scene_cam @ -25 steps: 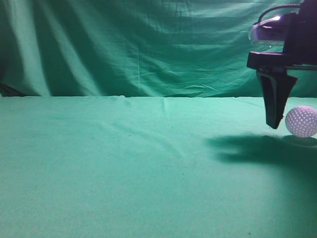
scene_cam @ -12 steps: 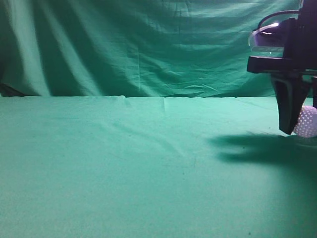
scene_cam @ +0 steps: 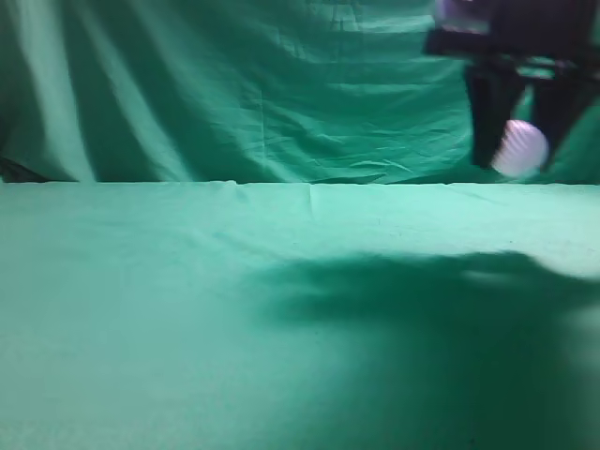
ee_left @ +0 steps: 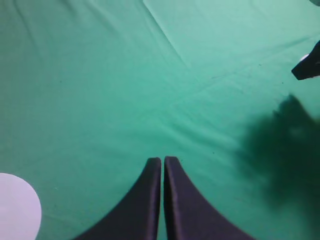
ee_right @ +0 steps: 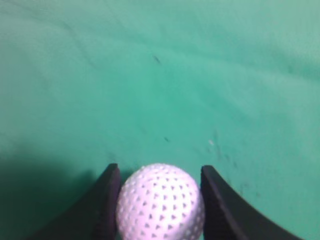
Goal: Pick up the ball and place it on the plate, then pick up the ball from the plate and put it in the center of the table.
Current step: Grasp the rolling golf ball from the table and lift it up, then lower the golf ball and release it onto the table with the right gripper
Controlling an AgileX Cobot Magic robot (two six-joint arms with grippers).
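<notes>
My right gripper (scene_cam: pixel 518 141) is shut on the white dimpled ball (scene_cam: pixel 520 148) and holds it well above the green table (scene_cam: pixel 234 309), at the upper right of the exterior view. In the right wrist view the ball (ee_right: pixel 160 202) sits between the two black fingers (ee_right: pixel 159 172), with green cloth far below. My left gripper (ee_left: pixel 163 161) is shut and empty, above the cloth. A white plate (ee_left: pixel 17 211) shows at the bottom left of the left wrist view, left of the left gripper. A tip of the right gripper (ee_left: pixel 307 66) shows at that view's right edge.
A draped green curtain (scene_cam: pixel 234 84) hangs behind the table. The right arm casts a wide shadow (scene_cam: pixel 422 281) over the right half of the cloth. The cloth has shallow wrinkles.
My right gripper closed on the ball near the table's right edge and has lifted it up and a little to the left. The shadow on the cloth has grown wider.
</notes>
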